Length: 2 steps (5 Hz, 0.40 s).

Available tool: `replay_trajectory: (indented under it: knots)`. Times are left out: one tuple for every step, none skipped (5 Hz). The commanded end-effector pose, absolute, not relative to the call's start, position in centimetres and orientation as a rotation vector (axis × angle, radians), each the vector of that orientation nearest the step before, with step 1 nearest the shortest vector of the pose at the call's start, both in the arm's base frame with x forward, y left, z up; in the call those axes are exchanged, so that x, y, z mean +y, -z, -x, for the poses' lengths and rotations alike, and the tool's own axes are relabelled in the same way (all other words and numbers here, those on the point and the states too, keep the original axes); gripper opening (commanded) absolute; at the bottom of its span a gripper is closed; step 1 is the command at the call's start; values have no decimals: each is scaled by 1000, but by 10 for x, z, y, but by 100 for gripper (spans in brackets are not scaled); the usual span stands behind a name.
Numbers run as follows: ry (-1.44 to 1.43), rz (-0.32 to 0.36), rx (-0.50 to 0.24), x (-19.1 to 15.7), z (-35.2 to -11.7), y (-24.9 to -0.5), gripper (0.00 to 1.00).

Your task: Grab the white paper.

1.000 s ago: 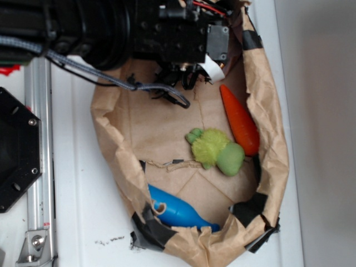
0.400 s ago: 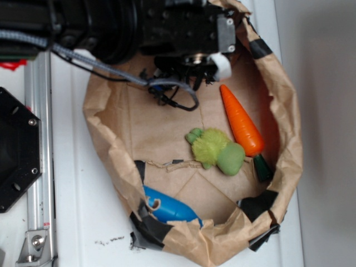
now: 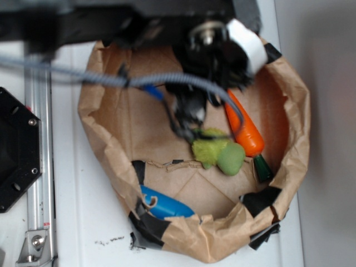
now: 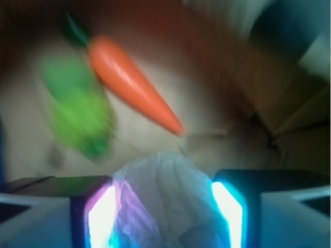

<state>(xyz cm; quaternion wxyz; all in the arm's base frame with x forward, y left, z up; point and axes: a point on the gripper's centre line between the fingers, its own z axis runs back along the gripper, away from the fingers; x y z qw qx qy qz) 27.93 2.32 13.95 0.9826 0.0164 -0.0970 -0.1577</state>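
Note:
The white paper (image 4: 165,191) is a wrinkled pale wad filling the gap between my two fingers in the wrist view. My gripper (image 4: 163,212) is shut on it, both lit pads pressed against its sides. In the exterior view the gripper (image 3: 222,50) is a large motion-blurred dark mass over the top of the brown paper bag (image 3: 100,133), and a white band (image 3: 247,47) shows on it. The arm hides the paper in that view.
Inside the bag lie an orange carrot (image 3: 245,125), a green plush toy (image 3: 219,150) and a blue object (image 3: 164,206) at the lower rim. Cables (image 3: 183,111) hang from the arm over the bag. A black mount (image 3: 16,150) and a metal rail (image 3: 39,167) stand left.
The arm has come toward the camera and lower in the image, now bigger and blurred. The bag's rim has spread wider on the right.

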Motion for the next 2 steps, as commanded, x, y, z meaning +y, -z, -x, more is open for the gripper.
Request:
replay_trajectory:
  knots:
    - [110, 55, -241, -9, -277, -218, 0]
    - [58, 55, -216, -6, -276, -212, 0]
